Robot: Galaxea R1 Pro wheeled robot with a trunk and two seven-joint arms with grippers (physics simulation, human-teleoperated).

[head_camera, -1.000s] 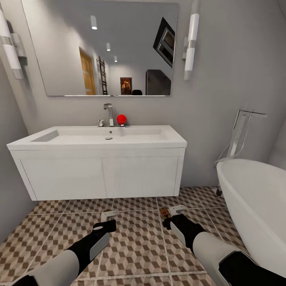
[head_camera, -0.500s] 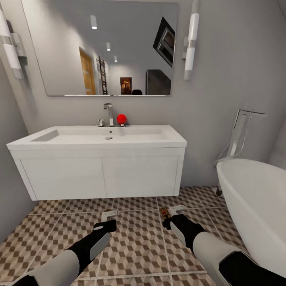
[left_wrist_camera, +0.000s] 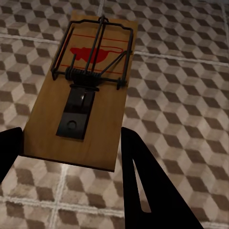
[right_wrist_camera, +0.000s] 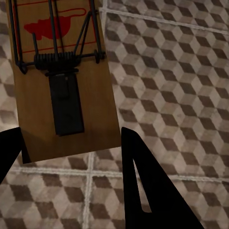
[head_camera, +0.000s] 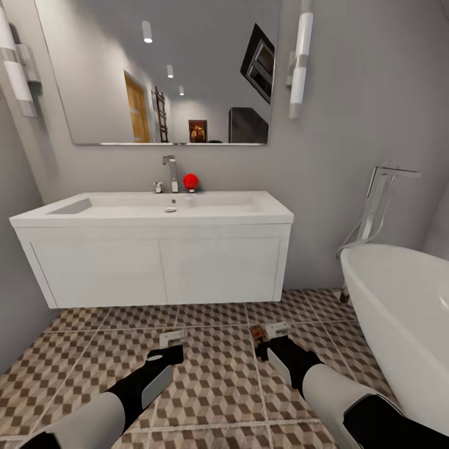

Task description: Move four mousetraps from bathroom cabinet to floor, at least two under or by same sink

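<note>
Placement step, I judge: left hand (head_camera: 167, 349) and right hand (head_camera: 269, 341) each clamp a mousetrap (left_wrist_camera: 83, 90) (second mousetrap (right_wrist_camera: 59, 76)) above the bathroom floor (head_camera: 218, 380) before the sink (head_camera: 156, 215); lowering and releasing come next.

Two white-sleeved arms end in black wrists and black tapered fingers (left_wrist_camera: 143, 186).

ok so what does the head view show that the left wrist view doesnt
Head view alone: the white sink with its vanity, the mirror, a red ball by the tap, the bathtub, and both arms, the right tool with its own mousetrap.

Left wrist view alone: close detail of the left mousetrap: wooden base, wire spring, red mouse print, held between the tool's dark fingers.

Both: the cube-patterned floor and the left tool.
</note>
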